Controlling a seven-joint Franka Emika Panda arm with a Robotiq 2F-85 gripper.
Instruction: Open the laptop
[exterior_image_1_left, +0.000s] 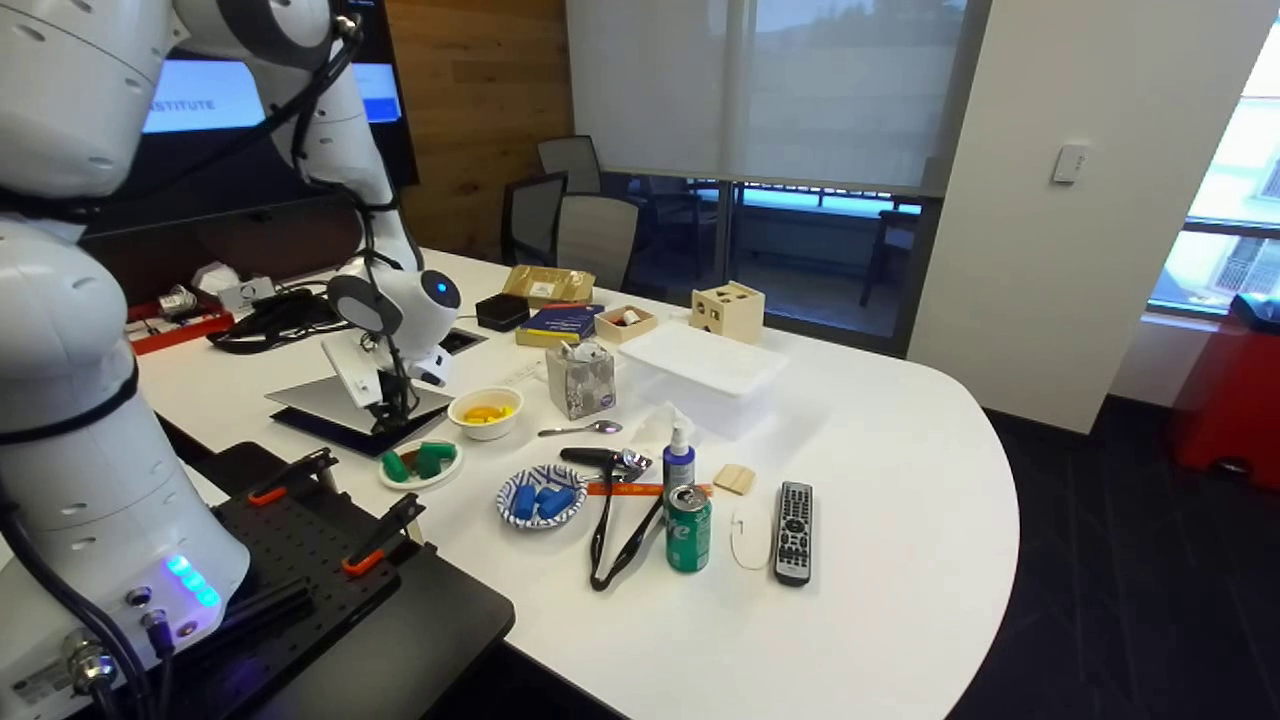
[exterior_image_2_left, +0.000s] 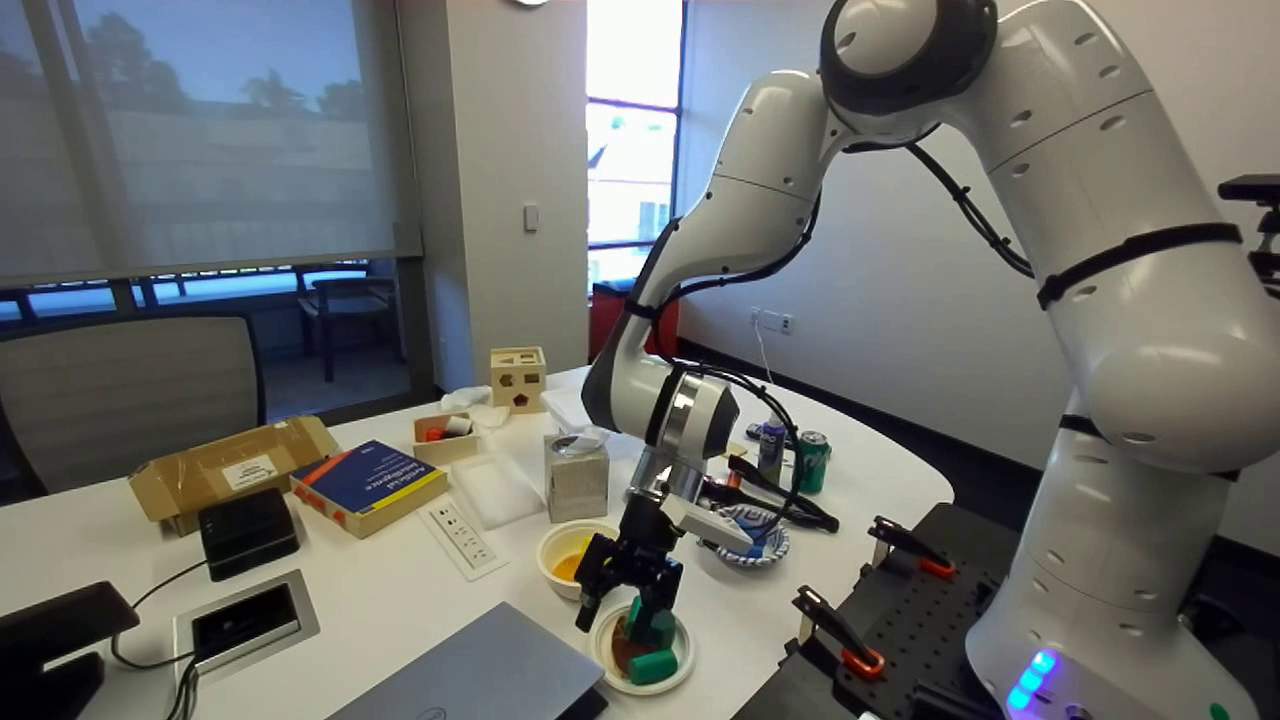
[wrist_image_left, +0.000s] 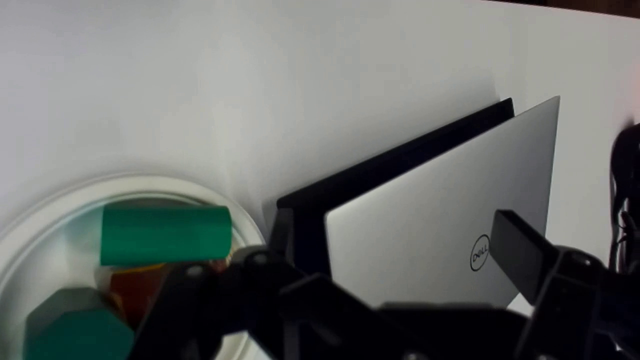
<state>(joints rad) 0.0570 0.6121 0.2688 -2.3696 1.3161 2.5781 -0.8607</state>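
The laptop has a grey lid with a DELL logo over a dark base. It shows in the wrist view (wrist_image_left: 410, 235) and in both exterior views (exterior_image_1_left: 335, 400) (exterior_image_2_left: 490, 665). The lid stands slightly raised at a shallow angle, with the dark base showing under its edge. My gripper (wrist_image_left: 392, 232) is open, its fingers wide apart, with nothing held. It points down at the laptop's near corner, beside the plate of green blocks, in both exterior views (exterior_image_1_left: 393, 412) (exterior_image_2_left: 618, 615). In the wrist view one finger is by the base's corner and the other in front of the lid. Neither touches the laptop.
A plate with green blocks (exterior_image_1_left: 421, 482) sits right beside the laptop's corner. A white bowl with yellow pieces (exterior_image_1_left: 486, 427) and a tissue box (exterior_image_1_left: 582, 380) stand close by. A patterned bowl with blue blocks (exterior_image_1_left: 520, 523) is farther along. Black cables (exterior_image_1_left: 285, 318) lie behind the laptop.
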